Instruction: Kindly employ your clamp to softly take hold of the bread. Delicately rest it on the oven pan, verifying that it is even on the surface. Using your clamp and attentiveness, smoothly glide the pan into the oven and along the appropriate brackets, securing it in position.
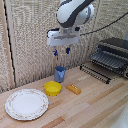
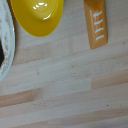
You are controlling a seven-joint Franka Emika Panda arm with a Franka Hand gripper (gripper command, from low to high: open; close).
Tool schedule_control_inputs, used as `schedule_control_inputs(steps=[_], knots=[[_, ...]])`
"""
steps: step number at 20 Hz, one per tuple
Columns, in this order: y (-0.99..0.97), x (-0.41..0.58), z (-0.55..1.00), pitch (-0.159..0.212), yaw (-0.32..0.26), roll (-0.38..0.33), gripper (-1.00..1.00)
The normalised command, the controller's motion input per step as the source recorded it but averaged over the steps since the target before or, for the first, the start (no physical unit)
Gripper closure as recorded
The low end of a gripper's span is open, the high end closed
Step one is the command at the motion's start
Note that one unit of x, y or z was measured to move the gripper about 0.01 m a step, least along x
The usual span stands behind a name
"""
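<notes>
The bread, a small flat orange-tan block, lies on the wooden table beside the yellow bowl; the wrist view shows it flat on the wood with pale marks on top. My clamp hangs high above the table, over the blue cup and bowl, open and empty, with its blue-tipped fingers apart. At the exterior view's right stands the oven with its door open. The oven pan, a dark wire rack, sticks out in front of it. The brackets inside are too dark to make out.
A yellow bowl sits next to the bread, seen also in the wrist view. A blue cup stands behind it. A white patterned plate lies at the exterior view's left, its rim in the wrist view.
</notes>
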Motion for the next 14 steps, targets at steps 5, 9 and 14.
schedule_control_inputs(steps=[5, 9, 14], knots=[[-0.58, -0.685, -0.53, -0.063, -0.07, 0.025, -1.0], [-0.7, -0.579, -0.55, -0.053, -0.025, 0.017, -1.0], [-0.42, -0.219, -0.55, -0.028, 0.047, -0.022, -1.0]])
